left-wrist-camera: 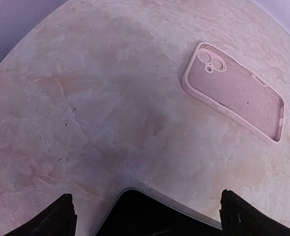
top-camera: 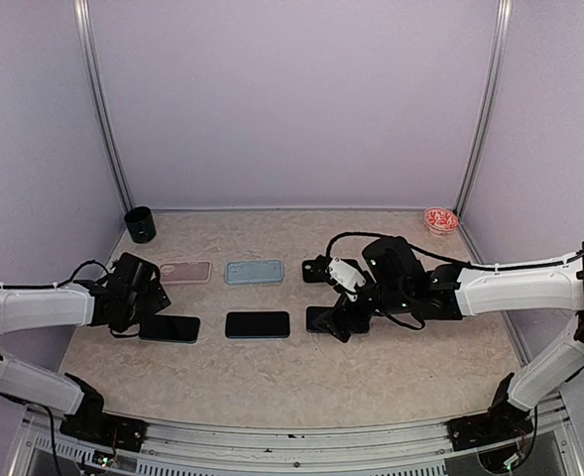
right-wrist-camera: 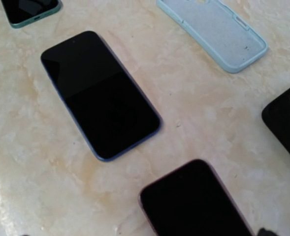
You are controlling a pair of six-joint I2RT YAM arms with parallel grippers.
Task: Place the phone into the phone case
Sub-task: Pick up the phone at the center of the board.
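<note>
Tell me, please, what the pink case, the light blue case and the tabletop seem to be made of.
Pink case: probably soft silicone, matte, with a speckled, felt-like lining. Light blue case: seemingly the same, matte with a rounded lip. Tabletop: beige marble pattern with faint sheen, possibly laminate; real stone cannot be excluded.
</note>
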